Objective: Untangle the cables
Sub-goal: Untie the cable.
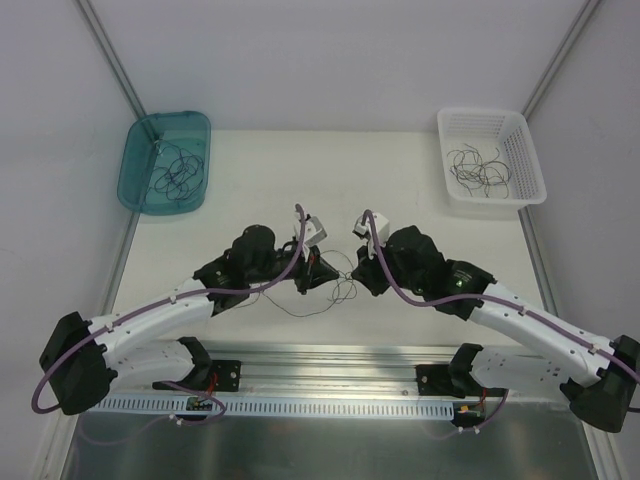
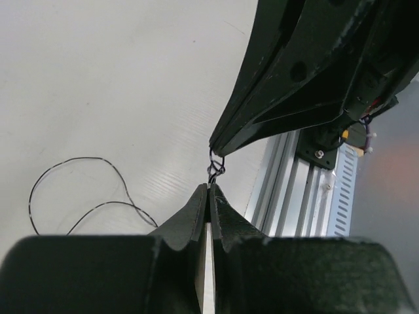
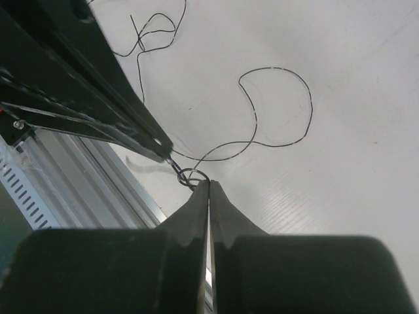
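The cables (image 1: 343, 290) on the table are thin dark strands, with a small twisted knot (image 2: 216, 167) stretched between my two grippers at the table's middle. My left gripper (image 2: 209, 188) is shut on one side of that knot. My right gripper (image 3: 209, 184) is shut on the other side, where a small loop (image 3: 190, 175) sticks out of its tips. The two pairs of tips nearly touch (image 1: 342, 272). Loose strands (image 3: 278, 108) trail from the knot and lie curled on the white table.
A teal bin (image 1: 131, 172) at the back left holds several curled strands (image 1: 176, 170). A white basket (image 1: 531, 160) at the back right holds more strands (image 1: 480, 170). A metal rail (image 1: 330, 360) runs along the near edge between the arm bases.
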